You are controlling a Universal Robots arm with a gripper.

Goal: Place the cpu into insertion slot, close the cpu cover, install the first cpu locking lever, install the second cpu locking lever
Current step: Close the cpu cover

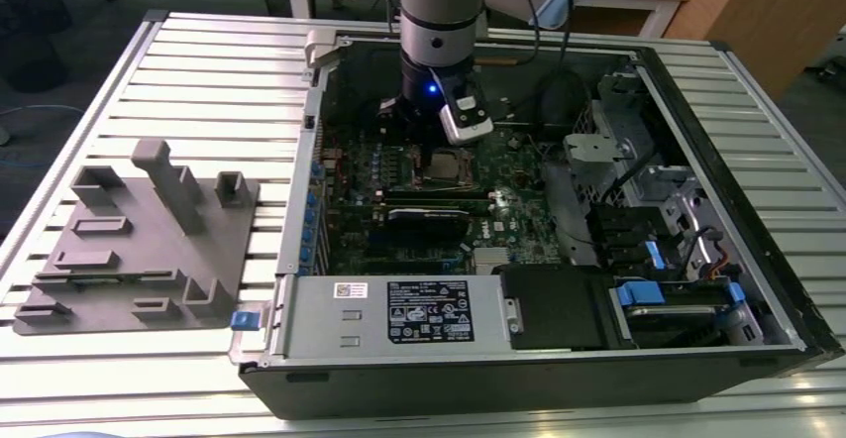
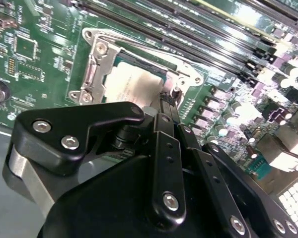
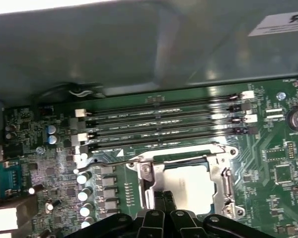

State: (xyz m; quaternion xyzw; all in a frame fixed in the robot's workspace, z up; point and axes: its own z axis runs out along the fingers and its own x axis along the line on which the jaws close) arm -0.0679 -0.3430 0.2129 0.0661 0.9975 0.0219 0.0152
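The cpu (image 2: 131, 84) lies flat in the insertion slot (image 1: 447, 166), its silvery top (image 3: 191, 186) showing through the cpu cover's opening. The cpu cover (image 2: 95, 62) is down around the chip; in the first wrist view its frame (image 3: 223, 181) rims the chip. One thin wire lever (image 3: 111, 162) sticks out sideways from a socket corner, and another (image 3: 188, 148) runs along the edge beside the memory slots. My gripper (image 2: 169, 98) is shut, its black fingertips (image 3: 164, 199) together at the socket's edge, just above the cover frame. I cannot tell whether they touch it.
The green motherboard (image 1: 396, 200) sits deep in an open computer case (image 1: 740, 161) with metal walls all round. Several long black memory slots (image 3: 164, 126) run beside the socket. A power supply box (image 1: 396, 309) fills the near side. A grey fixture (image 1: 139, 240) stands on the table at the exterior view's left.
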